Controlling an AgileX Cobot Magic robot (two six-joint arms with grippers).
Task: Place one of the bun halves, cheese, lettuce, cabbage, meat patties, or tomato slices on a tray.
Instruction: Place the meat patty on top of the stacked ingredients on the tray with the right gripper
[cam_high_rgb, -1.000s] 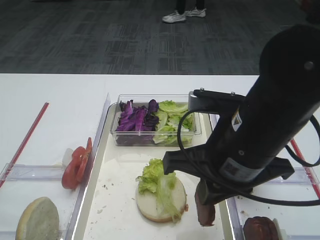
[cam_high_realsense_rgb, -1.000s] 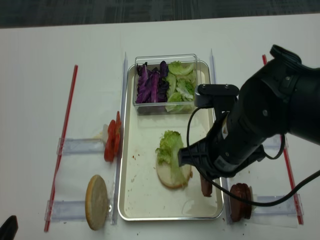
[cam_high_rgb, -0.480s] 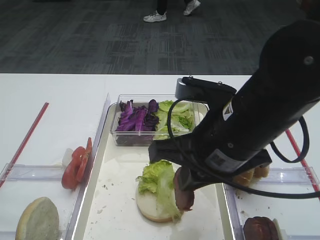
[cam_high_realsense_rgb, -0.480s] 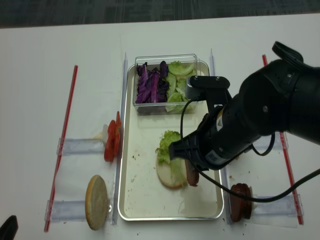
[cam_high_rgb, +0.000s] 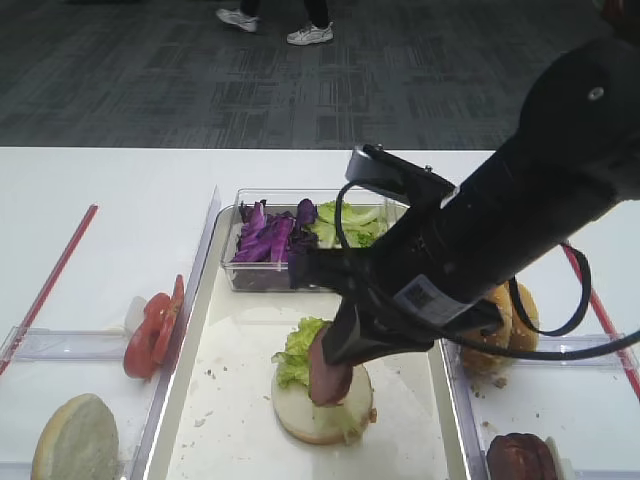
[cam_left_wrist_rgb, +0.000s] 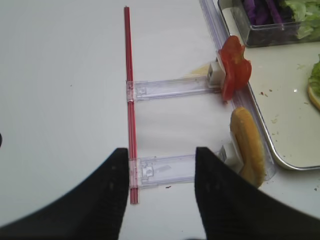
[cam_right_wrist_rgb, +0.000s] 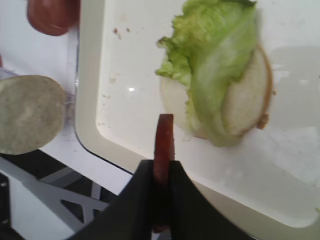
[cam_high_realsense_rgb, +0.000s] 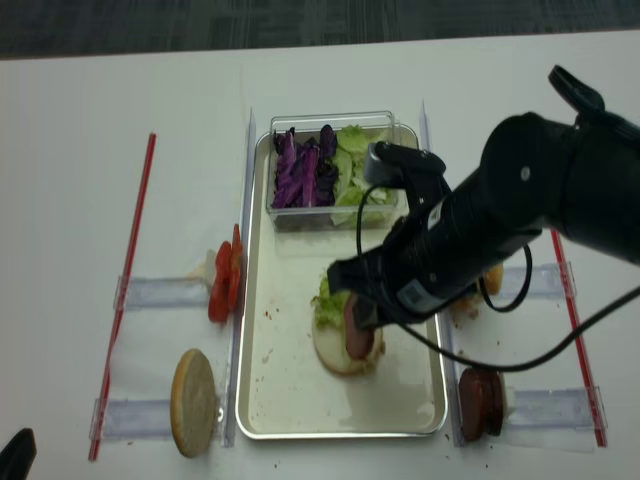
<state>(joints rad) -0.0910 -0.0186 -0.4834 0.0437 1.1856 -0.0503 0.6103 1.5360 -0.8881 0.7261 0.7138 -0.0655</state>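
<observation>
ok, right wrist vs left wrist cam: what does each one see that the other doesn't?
Right wrist only: the right gripper shut on a meat patty held edge-on above the tray, plus the whole bun half with lettuce draped over it. Left wrist only: the open left gripper, the red strip, the tomato slices and the clear box of greens. Both: the tray and the bun half standing beside it.

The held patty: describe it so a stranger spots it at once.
Start at the metal tray and find the bun half topped with lettuce. Above it hangs the meat patty, pinched edge-on in the right gripper, unlike the spare patty outside the tray.
</observation>
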